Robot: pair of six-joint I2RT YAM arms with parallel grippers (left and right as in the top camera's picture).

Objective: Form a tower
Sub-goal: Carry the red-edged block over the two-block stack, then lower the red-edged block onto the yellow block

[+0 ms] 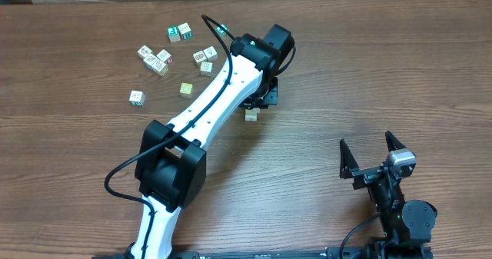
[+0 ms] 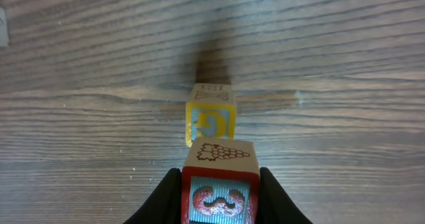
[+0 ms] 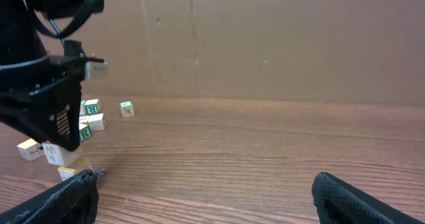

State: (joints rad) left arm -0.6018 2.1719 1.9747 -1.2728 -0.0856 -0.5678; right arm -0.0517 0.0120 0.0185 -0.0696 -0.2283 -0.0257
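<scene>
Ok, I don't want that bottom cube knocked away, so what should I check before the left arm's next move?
1. Left tool grips the red-framed cube on both sides: ok.
2. Yellow base cube sits flat on the table: ok.
3. Held cube centred over the base cube: cannot tell; sideways they roughly line up, depth is unclear.
4. Held cube touching the base cube: cannot tell.
5. Loose cubes lie apart from the base cube: ok.
6. Right tool open and away from the base cube: ok.
</scene>
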